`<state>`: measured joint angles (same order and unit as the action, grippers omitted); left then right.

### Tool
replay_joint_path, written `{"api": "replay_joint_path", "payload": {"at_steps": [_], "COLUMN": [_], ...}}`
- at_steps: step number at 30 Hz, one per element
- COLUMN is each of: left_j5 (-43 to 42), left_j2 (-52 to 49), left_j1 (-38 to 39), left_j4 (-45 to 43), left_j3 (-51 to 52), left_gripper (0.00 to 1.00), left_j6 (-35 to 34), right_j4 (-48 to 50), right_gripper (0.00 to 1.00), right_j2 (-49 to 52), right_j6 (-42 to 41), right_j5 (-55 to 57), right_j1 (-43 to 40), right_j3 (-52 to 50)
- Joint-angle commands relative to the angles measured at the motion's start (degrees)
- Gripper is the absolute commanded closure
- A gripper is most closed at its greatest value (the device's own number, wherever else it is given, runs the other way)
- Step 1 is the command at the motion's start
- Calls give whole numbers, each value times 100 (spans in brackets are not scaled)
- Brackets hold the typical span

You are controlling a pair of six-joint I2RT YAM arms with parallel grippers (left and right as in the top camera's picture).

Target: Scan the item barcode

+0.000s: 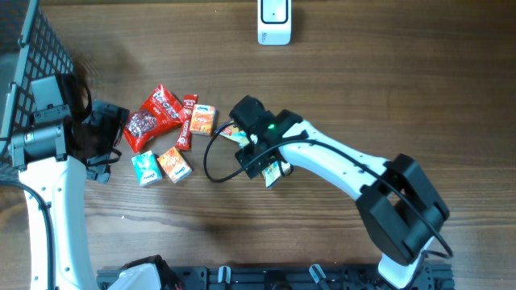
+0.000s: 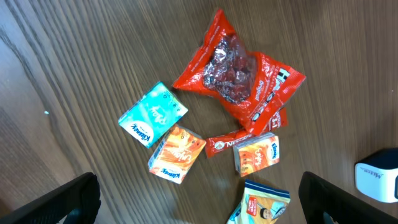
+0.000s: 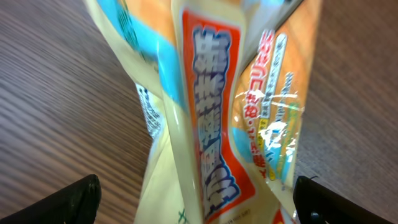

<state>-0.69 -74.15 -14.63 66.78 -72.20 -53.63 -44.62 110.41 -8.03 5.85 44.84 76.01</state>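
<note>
- Wood table (image 1: 403, 72), overhead: white scanner (image 1: 274, 22) far centre; cream packet (image 1: 274, 173) under right gripper (image 1: 256, 153), mid-table.
- Left wrist: left gripper (image 2: 199, 202) jaws apart, empty; one red bag (image 2: 239, 78), one teal box (image 2: 152, 115), two orange boxes (image 2: 177, 154), one red stick (image 2: 227, 143).
- Right wrist: jaws wide, packet loose between; best to clamp mid-packet, barcode toward scanner.

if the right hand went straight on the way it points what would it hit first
The yellow and orange snack packet, sitting inside the open right hand; how close is unclear.
</note>
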Motion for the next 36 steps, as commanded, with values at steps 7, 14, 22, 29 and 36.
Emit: {"api": "replay_joint_path", "payload": {"at_steps": [7, 14, 22, 29, 36], "left_j5": [79, 79, 81, 79, 79], "left_j2": [-11, -11, -11, -11, -11], "left_j1": [-28, -28, -28, -28, -28], "left_j4": [-42, -55, -61, -52, -48], "left_j3": [-17, -17, -15, -15, -17], "left_gripper": [0, 0, 0, 0, 0], "left_j6": [70, 72, 70, 70, 72], "right_j4": [323, 535, 212, -688, -774], "right_gripper": [0, 44, 96, 96, 96], "right_j2": [1047, 1191, 1182, 1147, 1154], "right_j6": [179, 787, 636, 1060, 1617], "right_j5": [1082, 503, -125, -2087, -5296], "right_j1": [-111, -179, -240, -758, -1838], "right_j3": [-61, -61, 149, 1156, 1432]}}
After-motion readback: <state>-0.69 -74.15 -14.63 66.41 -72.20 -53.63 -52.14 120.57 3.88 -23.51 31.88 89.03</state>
